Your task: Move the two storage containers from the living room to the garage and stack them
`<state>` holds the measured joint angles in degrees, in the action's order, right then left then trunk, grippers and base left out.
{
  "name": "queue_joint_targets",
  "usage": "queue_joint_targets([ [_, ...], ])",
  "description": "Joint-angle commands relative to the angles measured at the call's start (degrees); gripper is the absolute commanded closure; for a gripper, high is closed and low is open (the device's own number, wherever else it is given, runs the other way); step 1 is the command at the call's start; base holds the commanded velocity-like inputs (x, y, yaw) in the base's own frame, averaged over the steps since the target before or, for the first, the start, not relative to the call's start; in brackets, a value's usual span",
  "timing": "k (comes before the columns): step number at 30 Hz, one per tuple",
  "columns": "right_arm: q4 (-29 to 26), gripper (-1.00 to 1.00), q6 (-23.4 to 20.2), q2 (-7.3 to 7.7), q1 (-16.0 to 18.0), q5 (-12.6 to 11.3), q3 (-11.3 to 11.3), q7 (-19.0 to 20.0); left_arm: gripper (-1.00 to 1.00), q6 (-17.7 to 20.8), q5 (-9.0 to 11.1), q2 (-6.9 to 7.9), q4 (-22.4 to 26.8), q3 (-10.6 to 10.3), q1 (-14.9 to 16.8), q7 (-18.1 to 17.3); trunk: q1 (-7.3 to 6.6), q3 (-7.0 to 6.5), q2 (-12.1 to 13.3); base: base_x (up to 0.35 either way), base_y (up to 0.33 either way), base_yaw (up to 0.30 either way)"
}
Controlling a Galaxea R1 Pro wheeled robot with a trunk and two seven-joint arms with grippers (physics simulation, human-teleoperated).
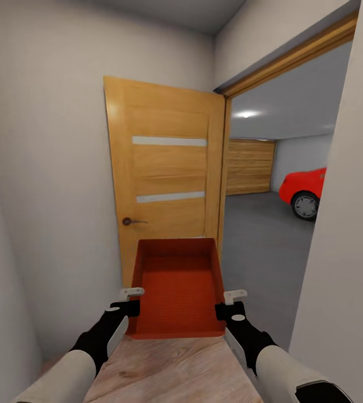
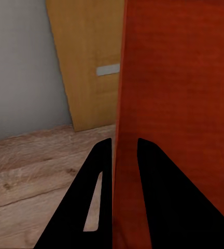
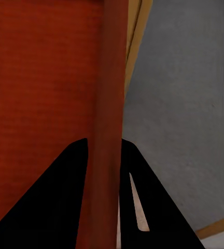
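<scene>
A red-orange storage container (image 1: pixel 176 291) hangs between both arms at the garage (image 1: pixel 265 235) doorway: the left gripper (image 1: pixel 130 299) pinches its left wall, the right gripper (image 1: pixel 231 302) its right wall.

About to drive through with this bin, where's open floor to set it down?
Free: grey garage floor past the doorway, between the open wooden door and the red car. Crowded: the hallway, where both grippers' fingers clamp the storage container walls.
</scene>
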<state>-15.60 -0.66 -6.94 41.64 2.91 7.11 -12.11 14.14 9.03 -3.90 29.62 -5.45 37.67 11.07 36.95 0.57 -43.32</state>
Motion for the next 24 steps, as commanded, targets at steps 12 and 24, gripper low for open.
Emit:
queue_joint_targets([
  [12,0.2,1.00,0.0,0.08,0.0,0.1,-0.8,-0.9,1.00,-0.3,-0.8,0.12,2.1,1.1,0.0,0.9,0.04,0.06,-0.1,0.158,0.154,-0.245],
  [24,0.2,1.00,0.0,0.08,0.0,0.2,-0.8,-0.9,1.00,-0.3,-0.8,0.12,2.0,1.1,0.0,0.9,0.04,0.06,-0.1,0.040,0.045,-0.245],
])
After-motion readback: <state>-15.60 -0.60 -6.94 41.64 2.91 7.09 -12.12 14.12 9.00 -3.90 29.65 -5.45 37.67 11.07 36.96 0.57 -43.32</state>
